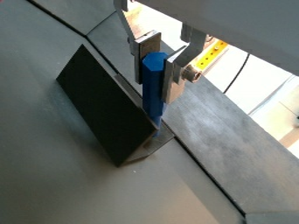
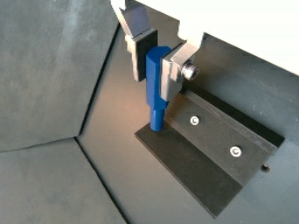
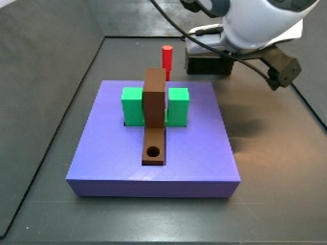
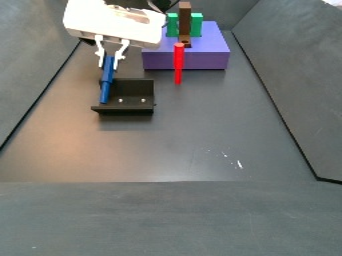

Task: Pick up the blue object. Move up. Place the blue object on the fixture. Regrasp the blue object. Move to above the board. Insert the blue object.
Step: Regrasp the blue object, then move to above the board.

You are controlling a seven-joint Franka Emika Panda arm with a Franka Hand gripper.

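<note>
Wrist views: pincer [image 2: 159, 59] holding blue peg [image 2: 156, 87] upright
Peg foot: on fixture [image 2: 216, 149] base plate, beside its upright wall
Reason: probably resting the peg for regrasping

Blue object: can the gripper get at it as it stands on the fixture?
Probably yes. The blue object stands upright on the fixture, already between the gripper fingers, which grip it from both sides; nothing blocks them.

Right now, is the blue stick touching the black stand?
Touching: in a wrist view the blue stick, between the pincer fingers, stands with its lower end on the black stand's base plate.
</note>
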